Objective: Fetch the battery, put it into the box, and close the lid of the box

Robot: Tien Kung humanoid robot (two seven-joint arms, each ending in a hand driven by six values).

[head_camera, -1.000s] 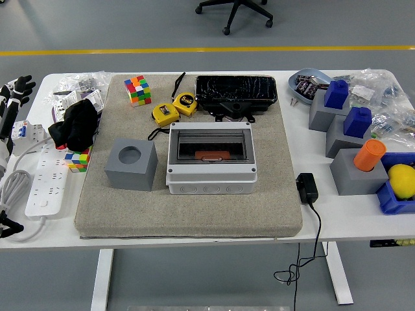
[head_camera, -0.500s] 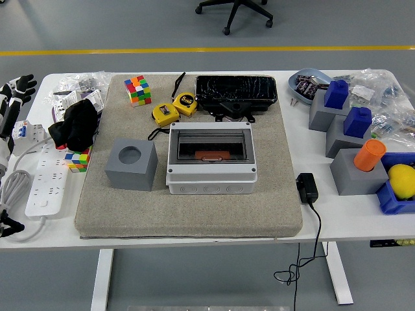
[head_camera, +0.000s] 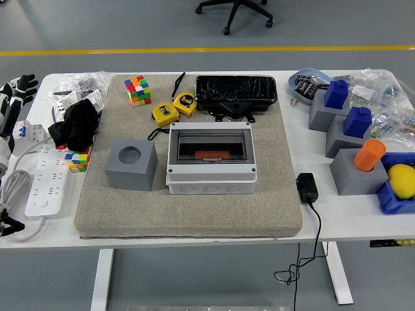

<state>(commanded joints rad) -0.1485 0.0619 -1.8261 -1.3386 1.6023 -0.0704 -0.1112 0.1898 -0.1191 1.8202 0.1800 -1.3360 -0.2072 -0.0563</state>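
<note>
Practically nothing has changed: the box sits closed with the battery inside.
The box [head_camera: 211, 161] stays mid-table on the mat [head_camera: 188, 207], its tinted lid [head_camera: 209, 144] down over an orange battery [head_camera: 212, 155], so the task looks finished. The left hand [head_camera: 18, 89] has crept slightly along the table's left edge, fingers loosely curled, holding nothing. The right hand is out of view.

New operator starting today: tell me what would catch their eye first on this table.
First, the white box at the middle of the beige mat, its smoky lid shut over something orange. Next, the colourful puzzle cube at the mat's far left and two yellow tape measures beside it.
</note>
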